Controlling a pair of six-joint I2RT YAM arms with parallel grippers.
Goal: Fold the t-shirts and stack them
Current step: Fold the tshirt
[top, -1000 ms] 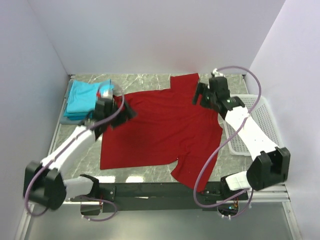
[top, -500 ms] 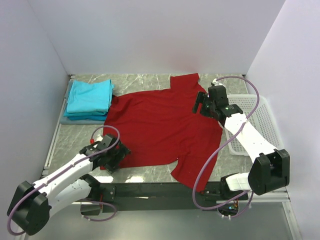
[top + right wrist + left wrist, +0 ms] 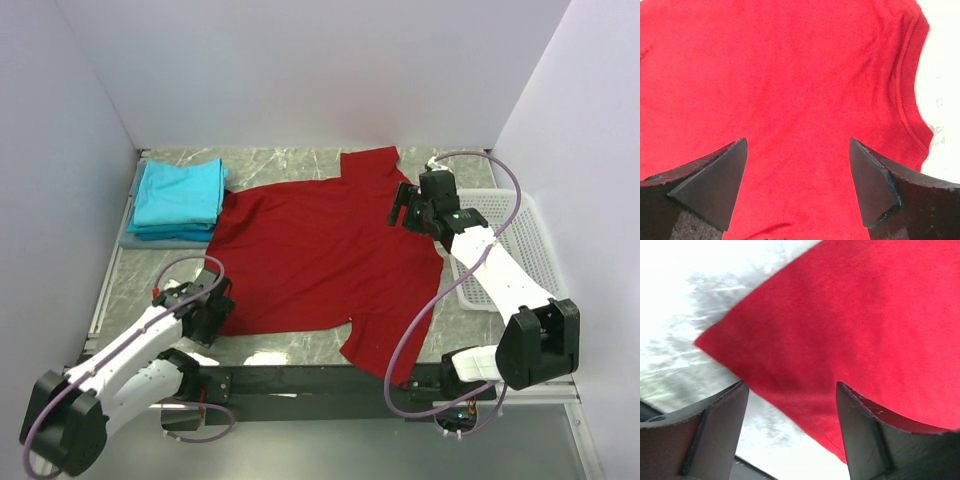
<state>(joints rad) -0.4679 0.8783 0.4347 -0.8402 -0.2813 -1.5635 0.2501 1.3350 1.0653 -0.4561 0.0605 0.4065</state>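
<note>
A dark red t-shirt (image 3: pixel 320 255) lies spread flat on the marble table. Folded teal t-shirts (image 3: pixel 180 195) are stacked at the back left. My left gripper (image 3: pixel 213 312) is open and empty over the shirt's near left corner; the left wrist view shows that red corner (image 3: pixel 840 330) between the fingers (image 3: pixel 715 430). My right gripper (image 3: pixel 408 208) is open and empty above the shirt's right side by the neckline; the right wrist view shows red cloth (image 3: pixel 790 90) and the collar seam (image 3: pixel 905 95) below.
A white lattice basket (image 3: pixel 500 250) stands at the right edge, under my right arm. A grey cloth (image 3: pixel 140 240) lies under the teal stack. White walls close in the back and sides. The black rail (image 3: pixel 300 380) runs along the near edge.
My left arm has swung from the shirt's back left part down to its near left corner. My right gripper has shifted slightly forward over the shirt's right side. The shirt has not moved.
</note>
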